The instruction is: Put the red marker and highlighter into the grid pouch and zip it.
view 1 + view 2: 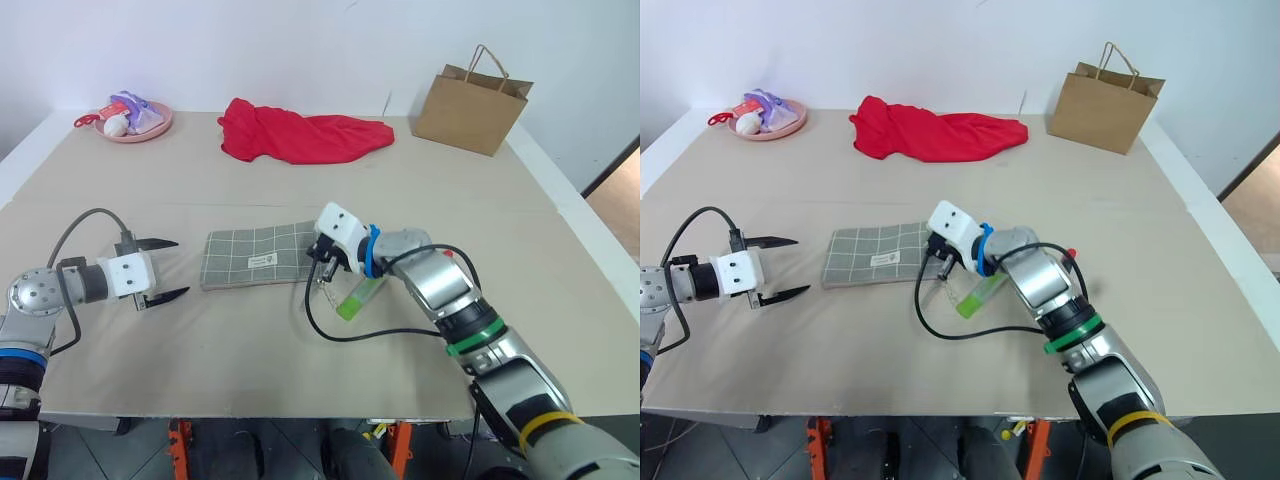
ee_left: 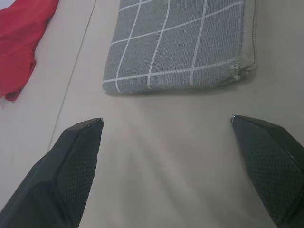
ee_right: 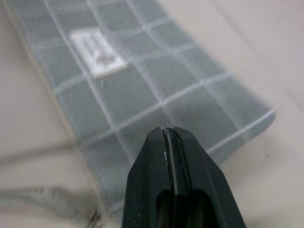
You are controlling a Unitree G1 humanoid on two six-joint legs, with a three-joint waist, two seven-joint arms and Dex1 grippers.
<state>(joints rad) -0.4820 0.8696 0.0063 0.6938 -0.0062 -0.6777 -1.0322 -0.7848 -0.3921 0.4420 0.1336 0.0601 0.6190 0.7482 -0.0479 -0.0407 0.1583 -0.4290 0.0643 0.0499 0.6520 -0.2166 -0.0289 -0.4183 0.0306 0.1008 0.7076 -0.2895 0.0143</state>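
The grid pouch point(image 1: 255, 258) lies flat mid-table, its white label point(image 3: 97, 53) facing up. My right gripper point(image 1: 322, 268) is shut, with nothing visible between the fingers, its tips just above the pouch's right end point(image 3: 142, 80). The light-green highlighter point(image 1: 360, 297) lies on the table right under my right wrist. A small red tip of the red marker point(image 1: 447, 254) shows behind my right forearm; the rest is hidden. My left gripper point(image 1: 183, 267) stands wide open just left of the pouch, pointing at its short end point(image 2: 185, 47) without touching it.
A crumpled red cloth point(image 1: 300, 135) lies at the back centre. A brown paper bag point(image 1: 472, 100) stands at the back right. A pink plate point(image 1: 150, 132) with small items sits at the back left.
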